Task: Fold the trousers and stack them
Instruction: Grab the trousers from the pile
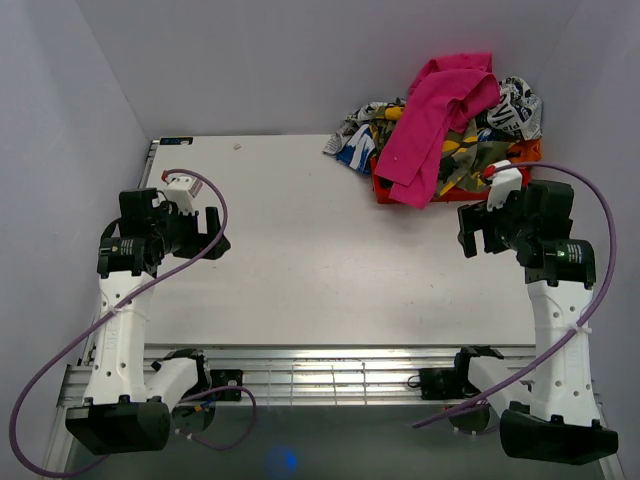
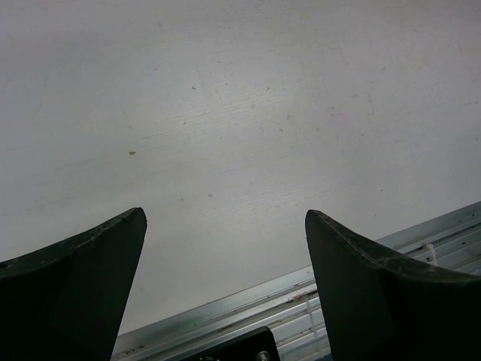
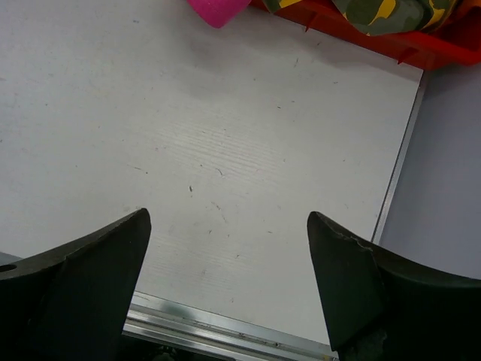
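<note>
Left fingers [image 2: 83,286] are spread about as wide as they go, with nothing between them, just bare white worktop [image 1: 300,250] underneath and the metal rail at its near edge. Same deal for the right fingers [image 3: 83,286]: wide apart, holding nothing, hanging over the worktop close to its right edge. The left arm sits over by the left side, well away from any clothes. The right one is much closer to the action, just in front of the heap in the far right corner. The hot-pink trousers [image 1: 435,110] are draped over the top of that heap, crumpled and not folded at all, with one end hanging down over the front of a red bin [image 1: 385,192] (can't tell if that tip actually touches the worktop). Under and around them there's a camo piece [image 1: 470,155], a black-and-white printed garment [image 1: 515,105] and a blue-and-white one [image 1: 355,140] spilling out to the left.
</note>
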Motion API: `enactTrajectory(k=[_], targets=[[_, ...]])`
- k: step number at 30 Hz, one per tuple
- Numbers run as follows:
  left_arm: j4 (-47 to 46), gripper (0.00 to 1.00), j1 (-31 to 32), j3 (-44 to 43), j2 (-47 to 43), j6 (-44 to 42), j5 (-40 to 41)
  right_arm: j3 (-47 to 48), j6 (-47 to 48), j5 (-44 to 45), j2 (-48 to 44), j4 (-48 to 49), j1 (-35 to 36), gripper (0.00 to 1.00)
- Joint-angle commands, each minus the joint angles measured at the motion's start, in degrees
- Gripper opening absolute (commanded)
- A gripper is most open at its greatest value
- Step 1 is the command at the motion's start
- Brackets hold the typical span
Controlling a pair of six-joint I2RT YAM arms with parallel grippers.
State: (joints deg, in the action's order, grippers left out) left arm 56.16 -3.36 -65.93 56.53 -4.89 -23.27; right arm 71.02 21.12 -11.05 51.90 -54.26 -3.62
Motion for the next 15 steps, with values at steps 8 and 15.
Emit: enactTrajectory(k=[8, 15], targets=[[-0.6, 0.98, -0.2, -2.1, -0.1, 0.2, -4.9, 18.7, -5.6, 2.3, 16.5, 8.4, 0.0, 0.90], [-0.6, 0.98, -0.1, -2.2, 0.3, -0.1, -7.8, 39.1, -9.7, 1.3, 34.7, 16.4, -0.7, 0.90]])
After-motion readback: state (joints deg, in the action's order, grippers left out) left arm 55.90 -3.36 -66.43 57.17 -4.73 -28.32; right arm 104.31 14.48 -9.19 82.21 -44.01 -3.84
